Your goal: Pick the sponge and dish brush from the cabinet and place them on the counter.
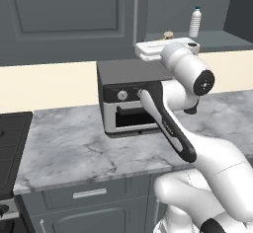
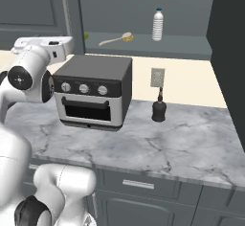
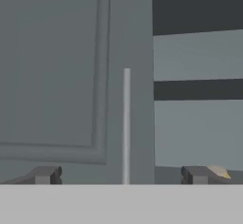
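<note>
Up at cabinet height, the gripper (image 3: 123, 175) faces the cabinet (image 3: 52, 66) with its jaws spread wide and nothing between them. Straight ahead of it runs the closed door's long slim metal handle (image 3: 126, 123), lined up with the gap between the fingertips (image 3: 45, 174). Just to the right of that handle the cabinet stands open, showing its grey inner shelf (image 2: 158, 45). On that shelf, beyond the gripper and off to its right, lies the dish brush (image 2: 116, 39), handle pointing back toward the gripper; a sliver of green beside it, possibly the sponge (image 2: 86, 36), peeks past the door edge. Farther right on the shelf stands a clear bottle (image 2: 157, 24). Below the gripper, a toaster oven (image 2: 93, 91) sits on the marbled counter (image 2: 158, 146), with a small dark bottle (image 2: 159, 109) to its right.
</note>
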